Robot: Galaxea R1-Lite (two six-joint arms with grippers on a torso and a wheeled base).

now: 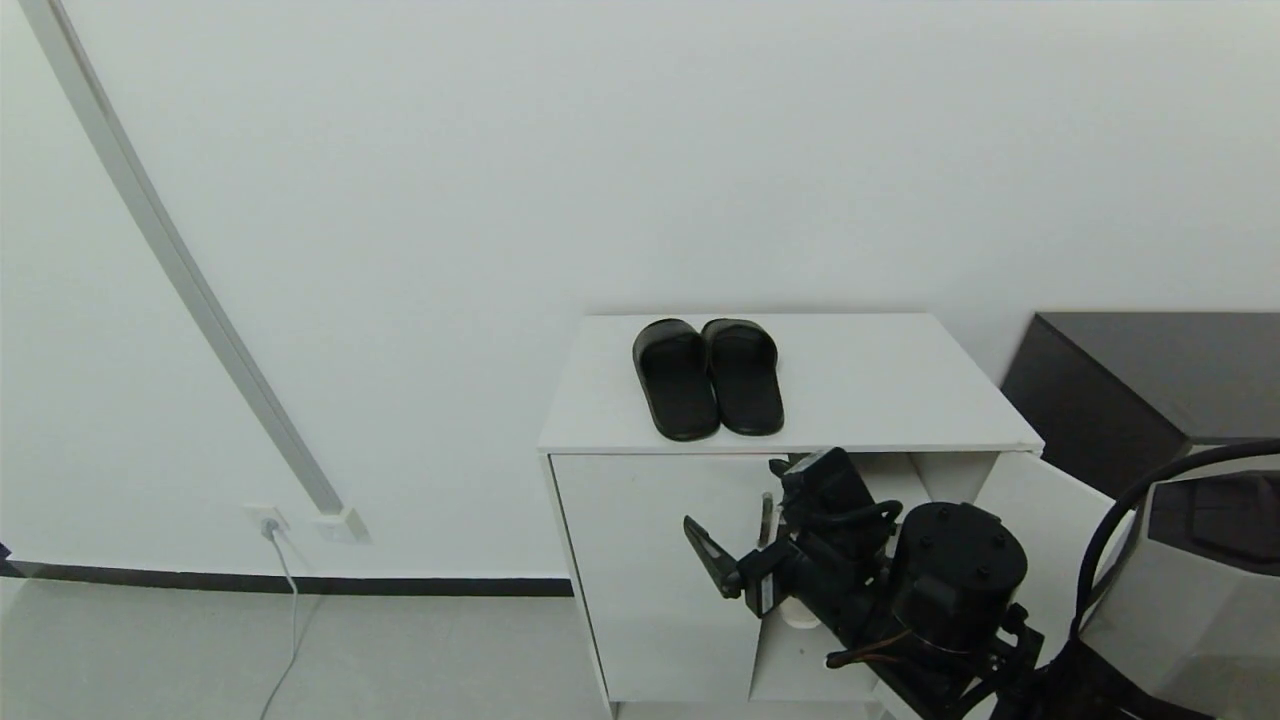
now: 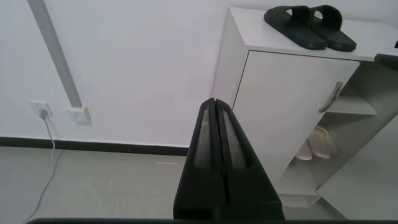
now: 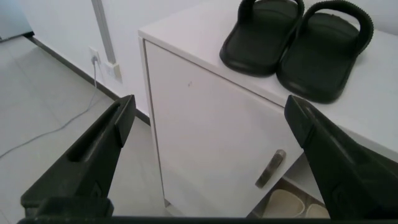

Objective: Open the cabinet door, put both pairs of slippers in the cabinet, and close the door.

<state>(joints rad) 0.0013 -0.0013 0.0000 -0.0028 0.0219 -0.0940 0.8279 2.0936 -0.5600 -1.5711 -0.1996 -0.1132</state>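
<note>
I've got the black slippers (image 1: 708, 378) on the cabinet (image 1: 880, 385) top, lengthwise front to back, toes to the wall, heels near the front edge, bare top to their right. My right gripper (image 1: 735, 535) is spread wide, my left gripper (image 2: 214, 106) clenched tight.
</note>
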